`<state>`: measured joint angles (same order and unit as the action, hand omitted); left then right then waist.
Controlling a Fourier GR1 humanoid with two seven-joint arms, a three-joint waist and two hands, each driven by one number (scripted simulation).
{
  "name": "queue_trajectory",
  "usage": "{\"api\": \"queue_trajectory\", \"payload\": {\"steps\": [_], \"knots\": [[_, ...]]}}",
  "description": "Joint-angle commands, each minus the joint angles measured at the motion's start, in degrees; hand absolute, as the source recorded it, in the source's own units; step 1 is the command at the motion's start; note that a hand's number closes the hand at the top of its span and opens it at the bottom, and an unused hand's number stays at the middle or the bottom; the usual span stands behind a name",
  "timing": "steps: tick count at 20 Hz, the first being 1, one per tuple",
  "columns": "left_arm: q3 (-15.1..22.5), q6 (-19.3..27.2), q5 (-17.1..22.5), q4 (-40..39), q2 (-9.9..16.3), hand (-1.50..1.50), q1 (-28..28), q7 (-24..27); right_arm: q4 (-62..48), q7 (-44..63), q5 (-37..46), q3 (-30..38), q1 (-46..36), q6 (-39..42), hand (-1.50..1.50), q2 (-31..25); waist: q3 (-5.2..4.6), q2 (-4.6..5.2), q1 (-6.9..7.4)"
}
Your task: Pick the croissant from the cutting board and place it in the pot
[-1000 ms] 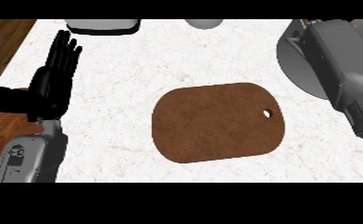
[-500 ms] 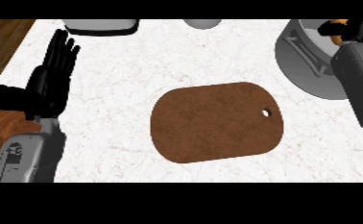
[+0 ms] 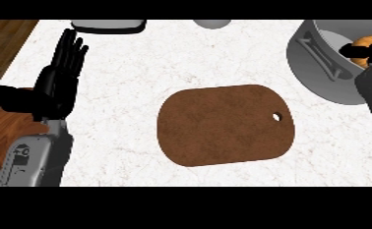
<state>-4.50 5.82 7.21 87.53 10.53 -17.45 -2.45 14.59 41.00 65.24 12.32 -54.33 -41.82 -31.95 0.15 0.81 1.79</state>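
We hold the croissant over the pot, right hand curled round it; left hand rests open

croissant now inside pot — right hand still on it

pot cut by right edge, croissant mostly hidden behind right hand

1. The left hand is matte black, with long, slender, segmented fingers and a broad, dark palm.
2. The left forearm is a light grey, boxy casing with rounded edges and small dark markings near its lower end.
3. The right hand shows only as a small black shape at the view's right edge.
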Motion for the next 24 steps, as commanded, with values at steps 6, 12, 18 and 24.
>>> {"api": "queue_trajectory", "payload": {"steps": [6, 12, 18, 24], "knots": [[-1.3, -0.2, 0.2, -1.9, 0.5, 0.0, -1.5, 0.9, -0.1, -18.0, -15.1, 11.3, 2.7, 4.4, -1.5, 1.6, 0.14, 0.52, 0.38], [0.0, -1.0, 0.3, 0.8, -0.1, 0.0, 0.7, 0.2, 2.2, -25.9, -16.6, 12.4, 1.1, -0.8, -1.5, 1.5, 0.06, 0.37, 1.26], [-0.7, 0.1, -0.3, -0.8, 0.2, 0.0, -2.1, -0.8, 6.7, -35.0, -27.1, 21.0, 2.8, -7.1, -1.5, 2.7, 0.07, 0.09, 0.14], [-1.8, -2.0, 0.7, -2.2, 0.4, 0.0, 2.0, 2.0, 13.8, -46.5, -39.0, 28.5, 8.1, -6.4, -1.5, 4.8, -0.03, -0.45, -1.15]]}}
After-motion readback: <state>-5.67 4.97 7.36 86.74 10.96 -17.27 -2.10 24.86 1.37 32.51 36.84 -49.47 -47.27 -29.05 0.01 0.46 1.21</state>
